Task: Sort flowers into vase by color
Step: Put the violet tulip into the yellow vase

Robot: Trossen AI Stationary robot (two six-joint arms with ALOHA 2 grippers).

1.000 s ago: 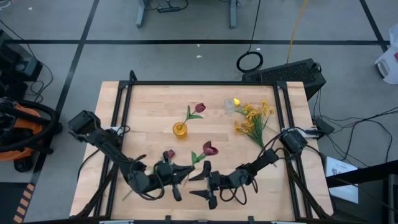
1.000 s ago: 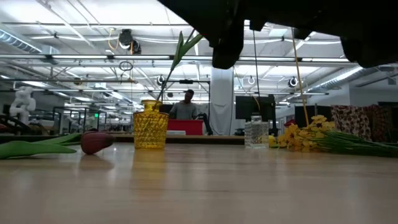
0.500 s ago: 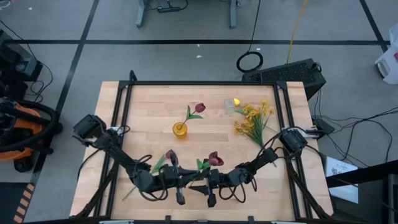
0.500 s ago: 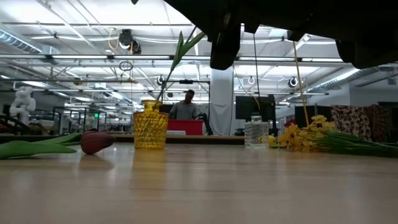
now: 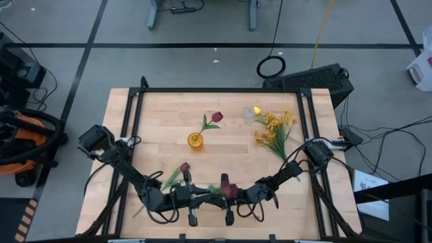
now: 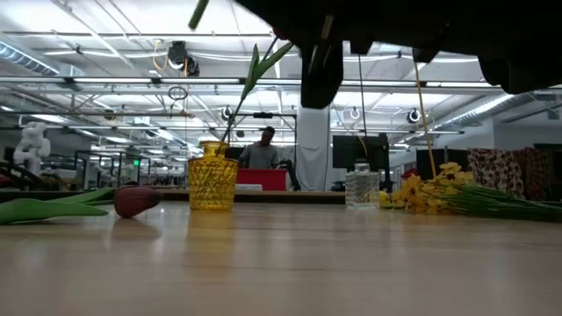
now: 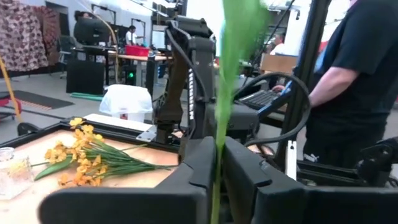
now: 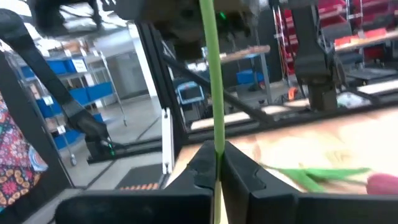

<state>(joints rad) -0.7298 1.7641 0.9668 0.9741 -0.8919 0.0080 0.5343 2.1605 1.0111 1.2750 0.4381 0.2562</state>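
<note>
A dark red tulip (image 5: pixel 226 188) is held over the table's near edge between the two grippers. The right gripper (image 8: pixel 216 163) is pressed together on its green stem (image 8: pixel 211 74). The left gripper (image 7: pixel 217 163) is also seen pinching this stem, though perhaps loosely. The flower is judged light, with a thin, bendable stem and a soft head; it is best taken low on the stem, never by the head. Another tulip (image 5: pixel 215 117) already stands in the yellow vase (image 5: pixel 195 141).
</note>
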